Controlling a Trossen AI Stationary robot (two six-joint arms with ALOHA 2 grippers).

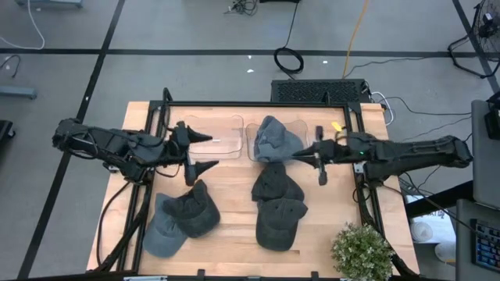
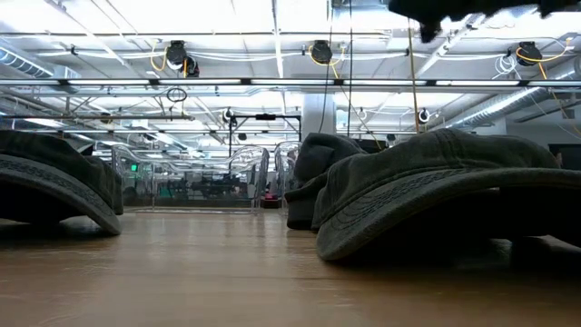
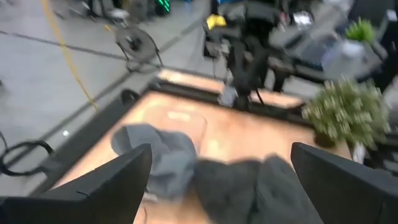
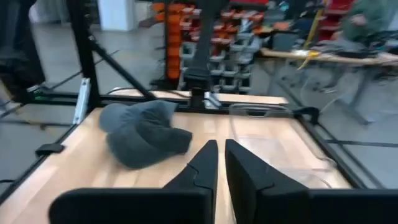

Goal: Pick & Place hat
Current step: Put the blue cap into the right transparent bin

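My left pincer hangs over the counter with its two fingers spread wide and nothing between them. One finger points over the clear tray, the other over bare wood. My right pincer is clenched, the fingers nearly touching, and it holds nothing.

The hats lie as follows. A light grey hat sits in a second clear tray at the far side of the counter, just beside my right pincer and well apart from my left one. Two dark hats lie one behind the other in the middle, near my right pincer on its near side. Two more hats, one dark and one lighter grey, overlap below my left pincer, toward the counter's near edge.

I can read no brand, label or writing on any hat.

The hats are soft, faded cloth caps with curved brims, slumped and creased. The counter is pale wood with visible plank lines, framed by black metal bars. The trays are thin clear plastic with rounded corners. A small leafy green plant stands at the near corner on my right side.
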